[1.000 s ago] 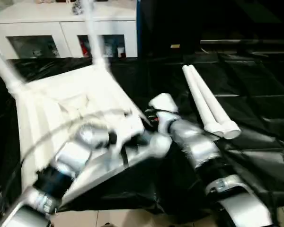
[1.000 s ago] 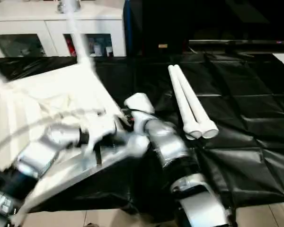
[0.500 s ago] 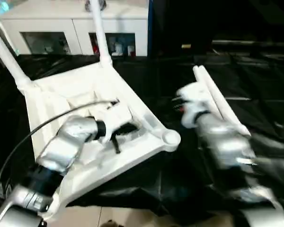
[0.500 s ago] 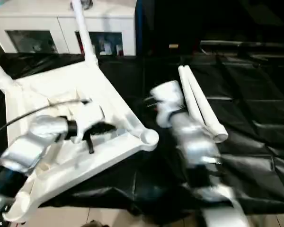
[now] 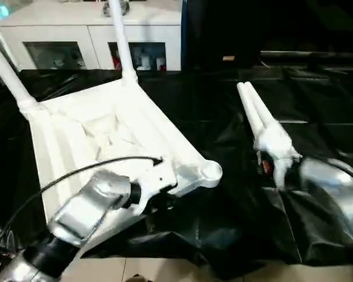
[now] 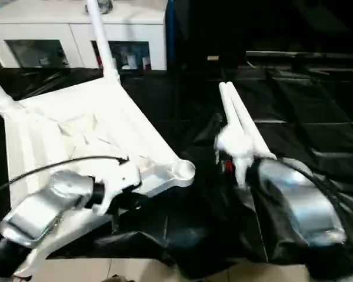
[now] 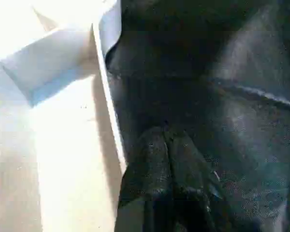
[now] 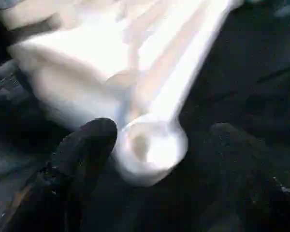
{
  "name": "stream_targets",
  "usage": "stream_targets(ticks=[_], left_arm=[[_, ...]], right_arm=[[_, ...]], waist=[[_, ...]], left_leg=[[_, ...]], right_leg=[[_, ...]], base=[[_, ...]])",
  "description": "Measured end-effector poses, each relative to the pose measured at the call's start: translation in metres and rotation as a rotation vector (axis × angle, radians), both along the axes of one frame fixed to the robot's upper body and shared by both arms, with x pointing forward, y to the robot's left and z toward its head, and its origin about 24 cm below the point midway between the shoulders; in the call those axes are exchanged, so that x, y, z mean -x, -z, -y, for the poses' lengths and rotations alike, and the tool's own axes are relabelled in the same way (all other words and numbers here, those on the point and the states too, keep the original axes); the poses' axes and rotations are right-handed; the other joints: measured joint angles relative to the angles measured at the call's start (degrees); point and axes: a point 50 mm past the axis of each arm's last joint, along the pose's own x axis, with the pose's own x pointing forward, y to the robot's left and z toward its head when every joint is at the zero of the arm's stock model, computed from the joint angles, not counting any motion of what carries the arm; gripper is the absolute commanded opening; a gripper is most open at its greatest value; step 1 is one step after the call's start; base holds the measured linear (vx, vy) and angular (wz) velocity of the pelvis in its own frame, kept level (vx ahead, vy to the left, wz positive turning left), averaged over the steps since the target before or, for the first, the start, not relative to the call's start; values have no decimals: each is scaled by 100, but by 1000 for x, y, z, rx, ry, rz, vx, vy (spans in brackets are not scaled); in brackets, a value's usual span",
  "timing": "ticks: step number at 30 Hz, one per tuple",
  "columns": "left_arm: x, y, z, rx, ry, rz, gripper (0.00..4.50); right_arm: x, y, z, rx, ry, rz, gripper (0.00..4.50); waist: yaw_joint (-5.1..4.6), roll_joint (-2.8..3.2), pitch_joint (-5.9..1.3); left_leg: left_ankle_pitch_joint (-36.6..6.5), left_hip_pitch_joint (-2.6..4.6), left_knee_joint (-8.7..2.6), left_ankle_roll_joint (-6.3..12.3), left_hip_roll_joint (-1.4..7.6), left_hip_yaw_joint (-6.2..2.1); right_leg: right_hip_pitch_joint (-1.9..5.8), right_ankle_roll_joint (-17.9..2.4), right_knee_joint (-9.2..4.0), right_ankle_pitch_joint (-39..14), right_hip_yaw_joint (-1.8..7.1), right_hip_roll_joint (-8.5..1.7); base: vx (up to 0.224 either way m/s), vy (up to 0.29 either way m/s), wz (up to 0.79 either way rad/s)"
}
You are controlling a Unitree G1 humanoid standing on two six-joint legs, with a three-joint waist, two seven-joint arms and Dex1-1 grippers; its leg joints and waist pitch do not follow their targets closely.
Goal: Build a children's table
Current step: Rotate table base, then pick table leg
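Note:
The children's table's white tabletop (image 5: 100, 138) lies upside down on the black cloth, ribs facing up. Two white legs (image 5: 122, 41) stand in its far corner sockets, and the near right socket (image 5: 212, 171) is empty. Two loose legs (image 5: 251, 108) lie side by side to the right. My left gripper (image 7: 166, 145) is shut on nothing, just off the tabletop's near rim (image 7: 108, 111) over the cloth. My right gripper (image 8: 159, 130) is open, its black fingers pointing toward the tabletop's empty near right socket.
The black-draped work table (image 5: 317, 100) stretches far to the right. Its front edge drops to a pale floor (image 5: 165, 273). A white cabinet (image 5: 88, 35) with glass doors stands behind. A black cable (image 5: 65, 176) arcs over the tabletop from my left arm.
My right arm has swung right, from the tabletop's near corner to the near ends of the loose legs. My left gripper has slid off the ribs to the near rim. The camera shifted.

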Motion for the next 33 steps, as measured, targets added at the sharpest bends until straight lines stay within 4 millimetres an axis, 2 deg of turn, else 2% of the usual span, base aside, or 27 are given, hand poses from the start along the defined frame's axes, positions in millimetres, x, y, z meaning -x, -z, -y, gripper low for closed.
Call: stream_targets(ticks=[3,6,10,15,18,19,21,23,24,25,27,29,33], left_arm=[[-11,-1,-4,-71,-65,60,6],[-19,-2,-16,-155,-126,111,6],[-22,-3,-24,-220,-150,154,6],[-17,-10,-28,-236,-145,168,6],[-11,-23,-19,-134,-118,173,6],[-9,-28,-15,-70,-130,157,0],[-7,-40,-7,55,-172,155,0],[-8,-59,1,175,-207,199,0],[-9,-65,0,213,-239,212,34],[-13,-71,-3,265,-301,221,34],[-17,-77,-6,311,-356,231,34],[-21,-84,-7,353,-405,254,70],[-22,-87,-1,376,-417,268,100]], right_arm=[[11,2,1,36,-49,-45,383],[12,4,3,46,-40,-58,383],[11,3,3,50,-31,-54,383],[11,1,2,36,-21,-41,383],[7,-3,1,-3,17,-9,383],[3,-6,0,-30,49,15,409],[-14,-16,0,-115,182,76,416],[-32,-28,9,-169,350,131,429],[-36,-30,14,-175,415,144,448],[-45,-30,20,-189,520,146,448],[-53,-25,28,-177,633,134,448],[-65,-15,35,-165,763,94,450],[-88,-1,37,-129,912,14,450]], waist=[[-19,-2,-1],[-54,9,-8],[-30,9,-8],[-13,-1,-4],[23,-1,-5],[42,-1,-4],[41,0,-4],[34,-3,-5],[40,-3,-7],[33,-5,-7],[28,-5,-7],[2,-5,-7],[-31,0,-7]], left_leg=[[0,3,3,0,1,-2],[0,-5,2,0,1,-9],[0,7,4,0,1,-22],[-2,-4,4,0,1,-23],[-8,-7,3,-1,0,-22],[-8,-8,1,-1,0,-22],[-7,-10,4,-1,0,-20],[-6,-8,9,-2,0,-20],[-6,-1,9,-2,0,-20],[-6,3,11,-2,0,-19],[-5,0,13,-2,0,-19],[-5,-9,15,-2,0,-19],[-6,-12,12,-2,-1,-17]], right_leg=[[3,0,1,0,-2,0],[-1,0,1,0,-15,0],[-7,0,0,0,-28,0],[-8,-1,-1,1,-26,-1],[-8,-2,1,1,-25,-2],[-9,-4,2,2,-25,-2],[-13,-8,7,5,-24,-3],[-11,-13,9,8,-24,-2],[-4,-13,9,8,-25,-2],[0,-13,9,8,-26,-2],[-1,-12,8,8,-26,-3],[-7,-12,7,8,-26,-3],[-14,-12,9,10,-24,-4]], base=[[0,0,0],[0,0,0],[0,0,0],[0,0,0],[0,0,0],[0,0,0],[0,0,0],[0,0,0],[0,0,0],[0,0,0],[0,0,0],[0,0,0],[0,0,0]])
